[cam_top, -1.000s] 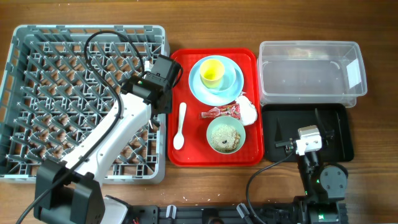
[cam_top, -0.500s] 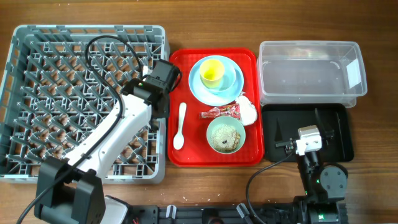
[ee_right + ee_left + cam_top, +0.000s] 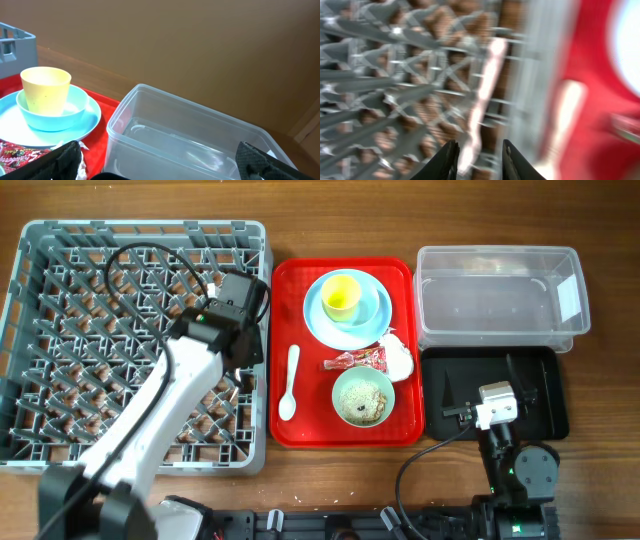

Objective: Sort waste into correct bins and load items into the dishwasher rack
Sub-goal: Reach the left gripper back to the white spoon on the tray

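My left arm (image 3: 190,380) reaches over the right side of the grey dishwasher rack (image 3: 60,330). In the blurred left wrist view my left gripper (image 3: 479,143) is open, and a white fork (image 3: 482,95) lies on the rack pegs below it. The white spoon (image 3: 289,380) lies on the red tray (image 3: 300,290). The yellow cup (image 3: 340,295) stands on the blue plate (image 3: 370,315). The green bowl (image 3: 363,397) holds food scraps. The red wrapper (image 3: 357,361) and napkin (image 3: 400,358) lie between them. My right gripper (image 3: 160,160) is wide open and holds nothing.
The clear tub (image 3: 495,300) sits at the back right with nothing in it. My right arm (image 3: 497,405) rests over the black tray (image 3: 540,390) in front of it. A black cable (image 3: 150,260) loops above the rack.
My left arm has swung left, further over the rack, and its jaws have parted. The right arm and everything on the red tray have stayed still.
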`<action>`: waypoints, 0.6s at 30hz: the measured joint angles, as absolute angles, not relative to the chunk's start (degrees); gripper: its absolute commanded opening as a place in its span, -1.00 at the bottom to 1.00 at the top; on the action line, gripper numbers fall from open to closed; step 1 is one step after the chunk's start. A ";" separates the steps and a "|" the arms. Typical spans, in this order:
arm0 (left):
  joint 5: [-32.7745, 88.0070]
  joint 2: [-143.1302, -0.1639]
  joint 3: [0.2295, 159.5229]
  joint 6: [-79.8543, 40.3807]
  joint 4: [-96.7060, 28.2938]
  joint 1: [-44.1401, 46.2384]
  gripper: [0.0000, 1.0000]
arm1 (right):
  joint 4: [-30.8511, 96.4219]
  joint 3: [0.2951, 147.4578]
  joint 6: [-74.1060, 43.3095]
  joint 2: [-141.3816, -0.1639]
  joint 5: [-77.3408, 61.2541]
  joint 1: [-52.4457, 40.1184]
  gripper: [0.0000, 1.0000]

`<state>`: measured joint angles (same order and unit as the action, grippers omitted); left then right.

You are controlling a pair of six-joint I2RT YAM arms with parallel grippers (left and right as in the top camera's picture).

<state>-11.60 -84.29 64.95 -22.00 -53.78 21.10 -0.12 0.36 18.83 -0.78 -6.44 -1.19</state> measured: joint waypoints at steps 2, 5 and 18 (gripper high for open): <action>-7.79 -81.54 64.95 -22.15 -53.78 22.39 -0.42 | -0.12 0.36 18.81 -0.78 -6.44 -1.19 1.00; -3.90 -79.37 64.95 -23.05 -53.82 25.82 -0.40 | -0.12 0.36 18.81 -0.78 -6.44 -1.19 1.00; -8.64 -91.26 64.95 -31.29 -51.59 40.51 -0.23 | -0.12 0.36 18.81 -0.78 -6.44 -1.19 1.00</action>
